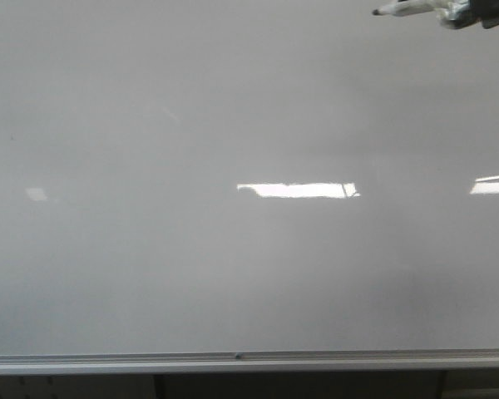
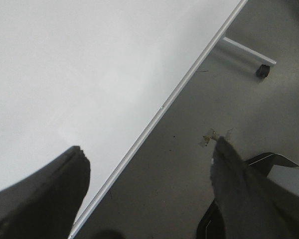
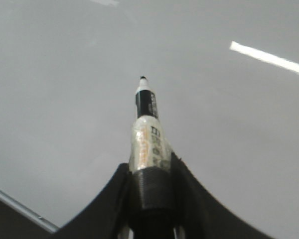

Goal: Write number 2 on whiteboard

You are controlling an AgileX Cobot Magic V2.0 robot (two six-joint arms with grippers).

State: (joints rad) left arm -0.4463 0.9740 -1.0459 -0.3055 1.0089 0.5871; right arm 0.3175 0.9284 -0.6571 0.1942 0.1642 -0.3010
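The whiteboard point(image 1: 191, 266) fills the front view, glossy grey-white with a silver bottom rail point(image 1: 233, 359). No number 2 shows on it. My right gripper point(image 3: 150, 172) is shut on a black marker point(image 3: 148, 129) with its tip pointing at the board. In the front view the marker point(image 1: 403, 9) juts in at the top right, tip to the left. My left gripper point(image 2: 149, 154) is open and empty, over the board's rail point(image 2: 159, 109) and the floor. The whiteboard also shows in the left wrist view point(image 2: 79, 64) and the right wrist view point(image 3: 65, 74).
Bright rectangular glare patches point(image 1: 298, 190) lie on the board. Grey floor point(image 2: 229, 104) lies beside the board, with a stand leg and caster point(image 2: 262, 70) and a scrap of debris point(image 2: 209, 139).
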